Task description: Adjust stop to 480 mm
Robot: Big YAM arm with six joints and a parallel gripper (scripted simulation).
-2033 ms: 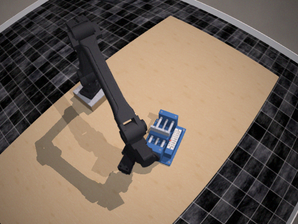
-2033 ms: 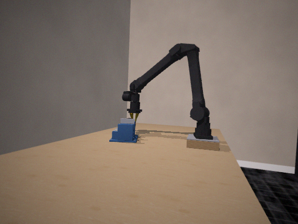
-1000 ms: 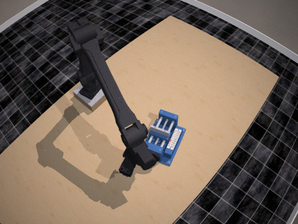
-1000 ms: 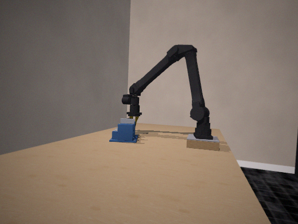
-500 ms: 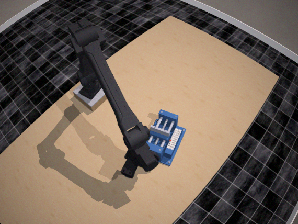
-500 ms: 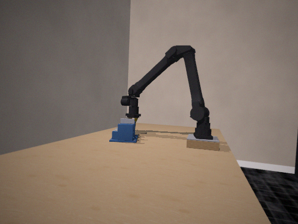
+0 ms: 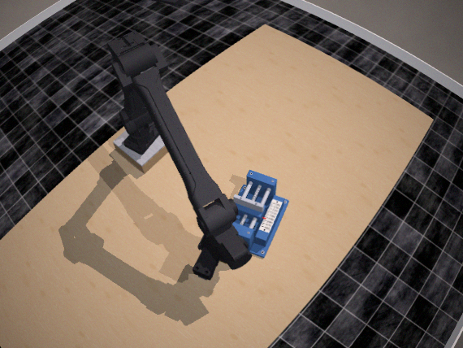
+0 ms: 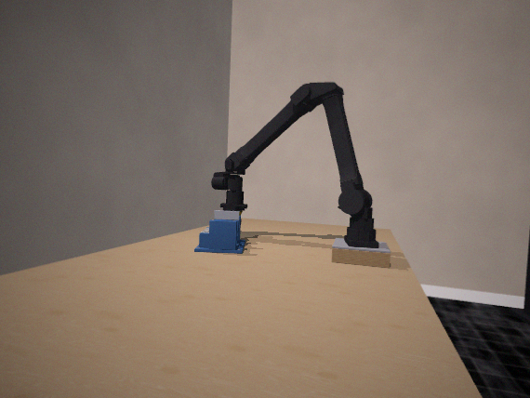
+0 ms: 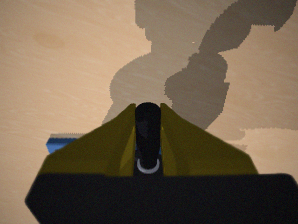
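"Where the exterior view shows the arm (image 7: pixel 179 142) (image 8: pixel 274 130) from the side, what pose does it hold?"

"The lower link leans up from the pale base plate (image 7: pixel 143 163) (image 8: pixel 341 247) to a high elbow (image 7: pixel 136 58) (image 8: pixel 321 90). The forearm slopes down from there toward the blue fixture (image 7: pixel 284 205) (image 8: pixel 223 234) (image 9: pixel 56 145). Below the wrist, the gripper (image 7: pixel 204 268) (image 8: pixel 240 215) (image 9: pixel 148 111) points downward, beside the fixture."

"State the condition of the fingers."

"They are nearly closed, with a narrow gap between them. A black upright handle (image 9: pixel 148 125) fills that gap, clamped from both sides. The handwheel proper is hidden under the wrist assembly (only the wrist view reveals the handle), so its rim cannot be inspected."

"Locate the stop."

"The stop is the light grey plate (image 7: pixel 248 203) (image 8: pixel 227 215), seated across the metal rods (image 7: pixel 266 197) of the fixture. It stands between the two blue end blocks, nearer the end block (image 7: pixel 261 182) away from the gripper. Rod sections show on both sides of it."

"And the setting?"

"A white scale (image 7: pixel 271 215) runs alongside the rods, with a small red mark (image 7: pixel 264 218) at its edge. The printed figures are too small to read; the value in millimetres cannot be confirmed. The handle is in the grip, so release is outstanding."
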